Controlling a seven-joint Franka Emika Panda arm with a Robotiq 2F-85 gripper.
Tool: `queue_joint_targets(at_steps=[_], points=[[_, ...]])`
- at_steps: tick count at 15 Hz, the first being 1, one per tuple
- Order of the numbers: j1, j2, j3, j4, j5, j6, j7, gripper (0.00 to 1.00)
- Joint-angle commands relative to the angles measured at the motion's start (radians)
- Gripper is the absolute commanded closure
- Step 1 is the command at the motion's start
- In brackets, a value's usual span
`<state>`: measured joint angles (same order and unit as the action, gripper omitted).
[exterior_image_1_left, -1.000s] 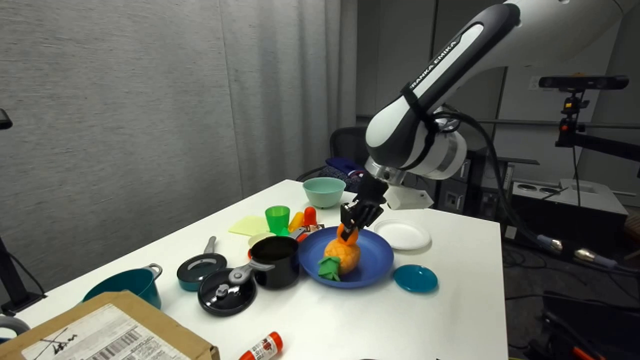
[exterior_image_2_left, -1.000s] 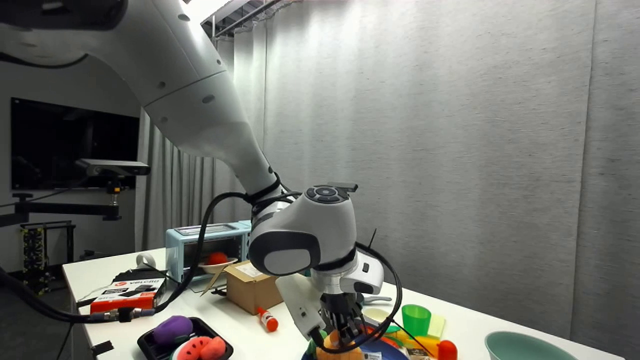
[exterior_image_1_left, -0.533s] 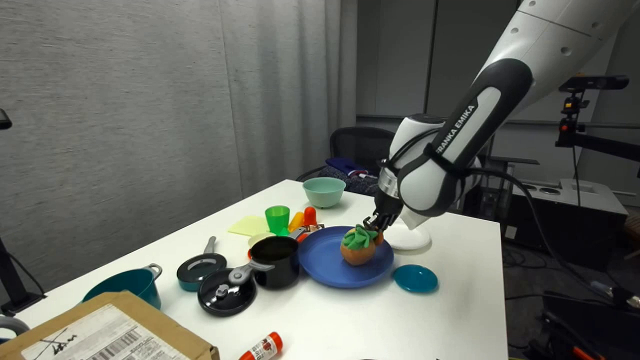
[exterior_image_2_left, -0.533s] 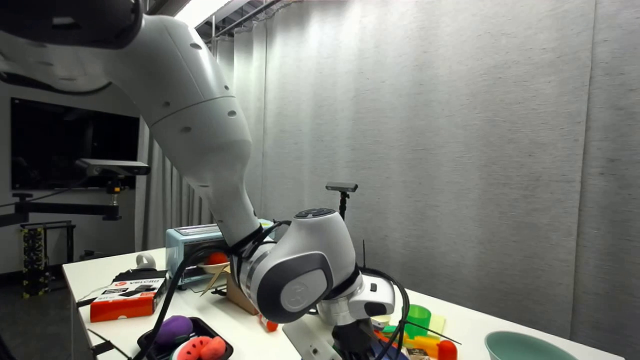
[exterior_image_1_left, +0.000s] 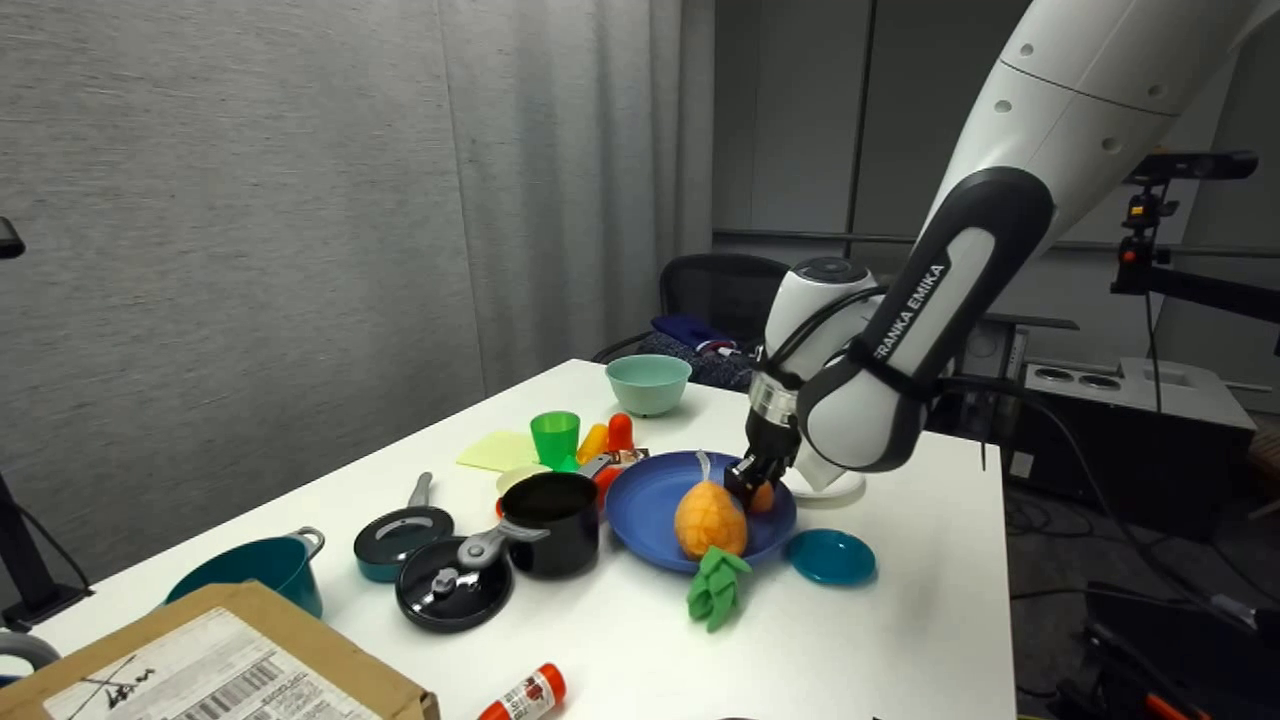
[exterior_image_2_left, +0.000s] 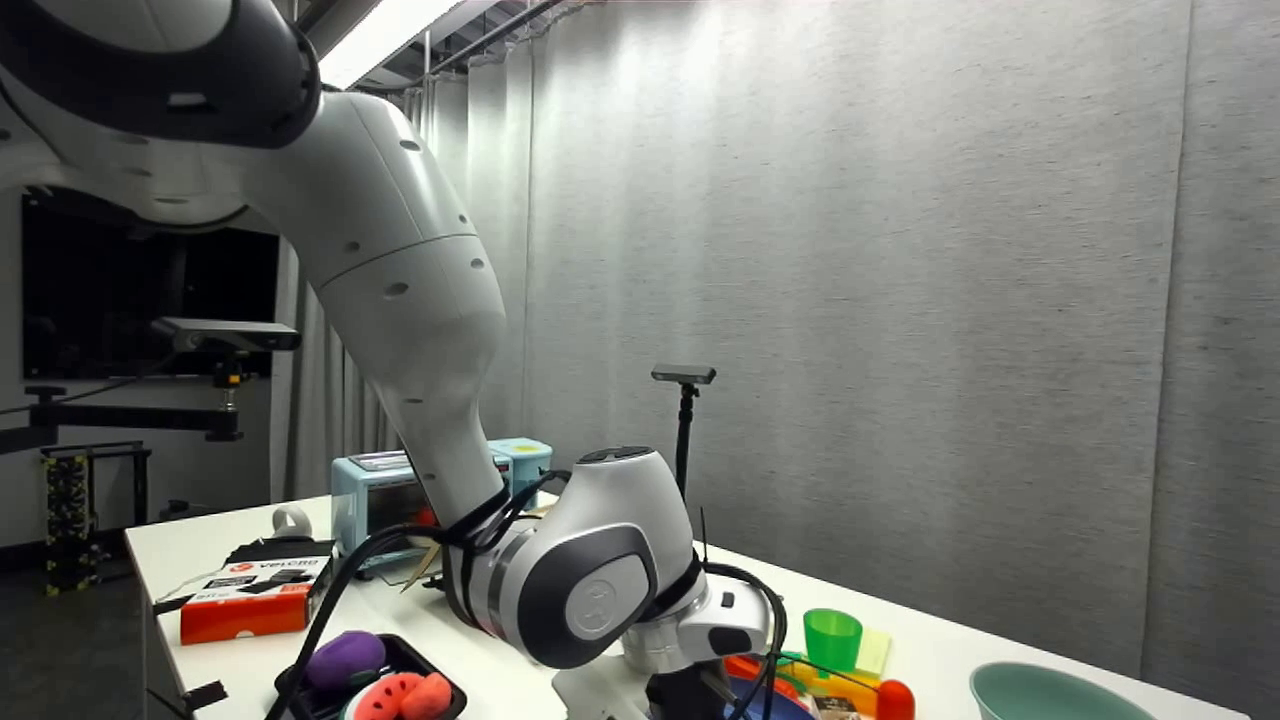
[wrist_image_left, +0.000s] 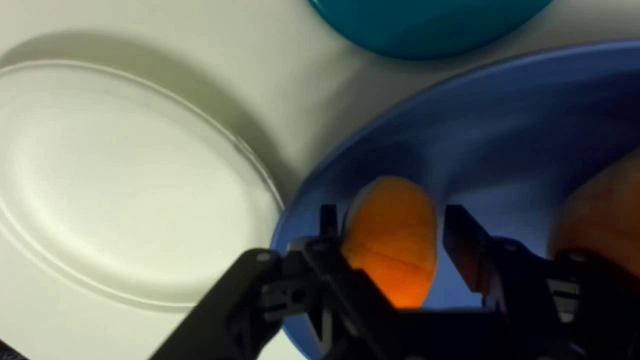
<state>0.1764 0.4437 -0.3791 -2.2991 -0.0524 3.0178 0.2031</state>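
The claw (exterior_image_1_left: 747, 487) is at a small orange toy (exterior_image_1_left: 763, 498).

Blue plate (exterior_image_1_left: 642, 513): smooth plastic, satin sheen. On blue plate: orange toy (wrist_image_left: 392, 235), matt, faintly seamed; toy pineapple (exterior_image_1_left: 709, 518), matt, cloth-like, quilted-looking, its leaves (exterior_image_1_left: 716, 588), past plate's rim, felt-like. Just beside blue plate: teal saucer (exterior_image_1_left: 832, 557), glossy plastic; white plate (wrist_image_left: 125, 185), smooth, low-gloss; black pot (exterior_image_1_left: 568, 553), smooth, plastic-looking. Well apart from blue plate: box (exterior_image_1_left: 300, 640), dull cardboard, paper label (exterior_image_1_left: 210, 670); curtain (exterior_image_1_left: 250, 200), rough-woven cloth.
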Motion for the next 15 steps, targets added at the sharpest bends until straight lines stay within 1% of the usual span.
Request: queue_joint_targets(at_steps=[1,2,3,4,6,7,8,9,10,11,13,15], points=[[-0.081,-0.092,0.085,-0.019,0.018,-0.047,-0.034,0.10],[-0.092,-0.112,0.096,-0.021,0.019,-0.057,-0.035,0.04],[-0.100,-0.136,0.099,-0.023,0.015,-0.075,-0.030,0.00],[-0.096,-0.155,0.087,-0.020,0.002,-0.092,-0.015,0.00],[-0.079,-0.200,0.047,-0.015,-0.050,-0.160,0.014,0.00],[-0.070,-0.213,0.036,-0.005,-0.077,-0.198,0.039,0.00],[-0.081,-0.235,0.042,0.001,-0.097,-0.259,0.041,0.00],[-0.120,-0.267,0.090,0.002,-0.062,-0.334,-0.006,0.00],[-0.153,-0.288,0.140,0.005,-0.003,-0.402,-0.060,0.00],[-0.191,-0.311,0.199,0.001,0.092,-0.461,-0.151,0.00],[-0.228,-0.327,0.251,0.016,0.218,-0.564,-0.252,0.00],[-0.254,-0.331,0.285,0.028,0.350,-0.653,-0.359,0.00]])
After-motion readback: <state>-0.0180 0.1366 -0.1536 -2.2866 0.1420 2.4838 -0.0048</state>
